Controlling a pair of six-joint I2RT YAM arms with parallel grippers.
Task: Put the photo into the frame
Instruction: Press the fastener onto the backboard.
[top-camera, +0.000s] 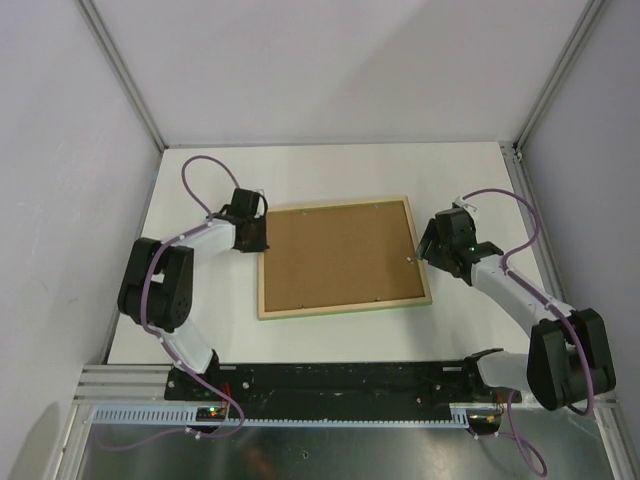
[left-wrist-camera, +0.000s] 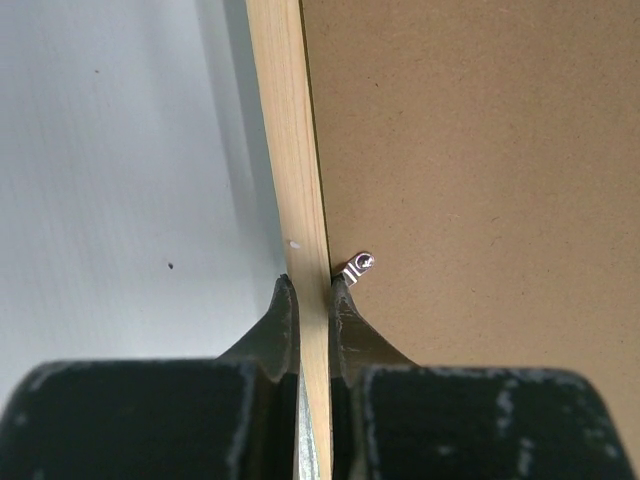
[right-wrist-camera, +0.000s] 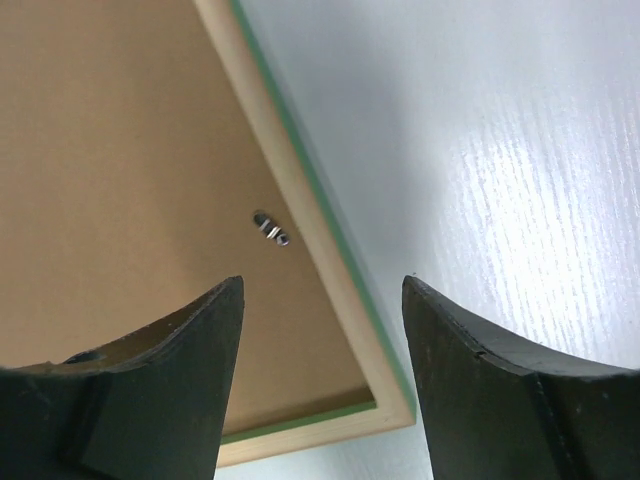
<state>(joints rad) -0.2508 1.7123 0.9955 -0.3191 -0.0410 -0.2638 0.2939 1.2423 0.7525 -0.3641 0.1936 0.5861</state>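
Observation:
The frame (top-camera: 267, 300) lies face down on the white table, its pale wood back up and a green edge showing along the near side. The brown backing board (top-camera: 337, 255) sits inside it. The photo is hidden. My left gripper (top-camera: 258, 232) is shut on the frame's left rail (left-wrist-camera: 300, 180), one finger on each side, next to a small metal tab (left-wrist-camera: 357, 265). My right gripper (top-camera: 428, 250) is open above the frame's right rail (right-wrist-camera: 330, 250), near another metal tab (right-wrist-camera: 271, 229) and a frame corner (right-wrist-camera: 395, 412).
White table (top-camera: 330, 170) enclosed by grey walls and metal posts at the back corners. A black rail (top-camera: 340, 385) carrying the arm bases runs along the near edge.

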